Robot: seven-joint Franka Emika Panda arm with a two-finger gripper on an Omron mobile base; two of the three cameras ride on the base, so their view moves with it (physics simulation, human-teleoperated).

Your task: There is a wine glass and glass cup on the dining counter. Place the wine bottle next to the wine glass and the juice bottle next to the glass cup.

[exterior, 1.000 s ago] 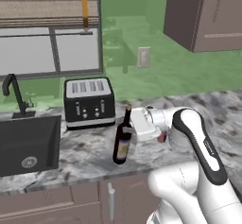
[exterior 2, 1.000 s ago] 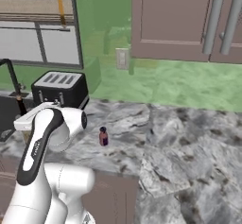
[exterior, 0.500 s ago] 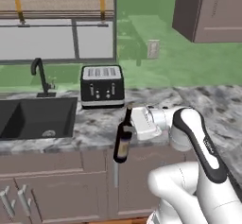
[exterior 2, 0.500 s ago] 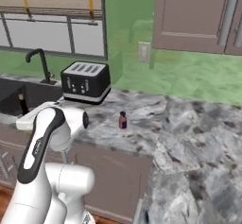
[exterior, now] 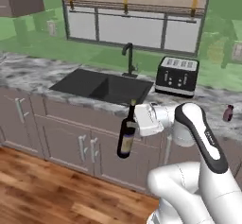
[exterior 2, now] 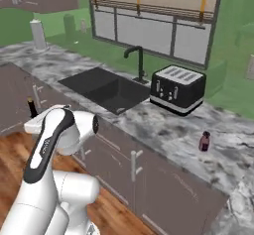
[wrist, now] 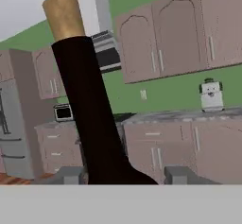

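Left base view: the end effector (exterior: 133,124) is closed on the wine bottle (exterior: 126,134), gripping it high on the body just below the neck; the bottle hangs upright in the air, out in front of the cabinet doors (exterior: 71,142) and clear of the counter (exterior: 28,74). From the bottle, the black sink (exterior: 101,86) lies toward 11 o'clock, the dark faucet (exterior: 128,57) toward 12 o'clock and the black toaster (exterior: 178,76) toward 1 o'clock, all on the counter under the window (exterior: 132,24). The juice bottle (exterior: 228,113) stands upright on the counter at 3 o'clock from the wine bottle, well apart from it and near the picture's right edge. Right base view: the juice bottle (exterior 2: 204,141) stands on the marbled counter (exterior 2: 168,130) at 5 o'clock from the toaster (exterior 2: 177,88), near it but not touching; the sink (exterior 2: 106,88) sits at 9 o'clock from the toaster. The wine bottle's top (exterior 2: 32,107) shows just left of the arm's elbow. Hand view: the bottle's dark neck and tan cork (wrist: 87,105) rise between the two finger tips (wrist: 176,175), tilted in this rolled view, with cabinets (wrist: 179,38) behind.
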